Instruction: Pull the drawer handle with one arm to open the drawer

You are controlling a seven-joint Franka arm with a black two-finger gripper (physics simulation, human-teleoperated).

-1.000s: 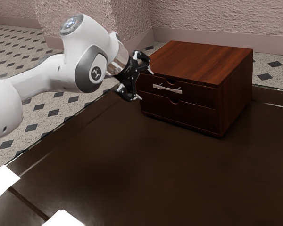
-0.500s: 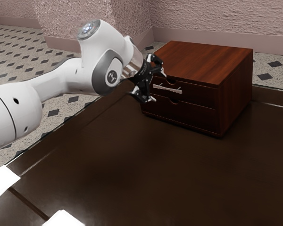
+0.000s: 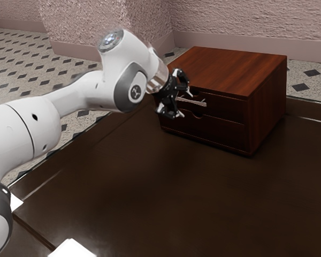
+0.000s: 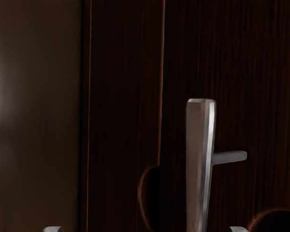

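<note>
A dark red wooden cabinet (image 3: 230, 69) stands at the back of the table, with two drawers in its front. The upper drawer (image 3: 224, 107) carries a silver bar handle (image 3: 197, 102) and sits flush with the cabinet front. My black gripper (image 3: 180, 97) is open at the handle's end nearest the arm, one finger above the bar and one below it. In the wrist view the handle (image 4: 199, 164) runs close before my hand, between two grey fingertips (image 4: 238, 229), and nearer to one of them. Neither finger visibly touches the bar.
The lower drawer (image 3: 211, 127) has a notch and no bar. The dark glossy table (image 3: 176, 187) stretches in front of the cabinet. Two white sheets (image 3: 69, 249) lie near its front left corner. A tiled floor and a pink wall lie behind.
My arm has reached toward the exterior view's right, carrying the open gripper from beside the cabinet's corner to the handle. The drawer has not moved.
</note>
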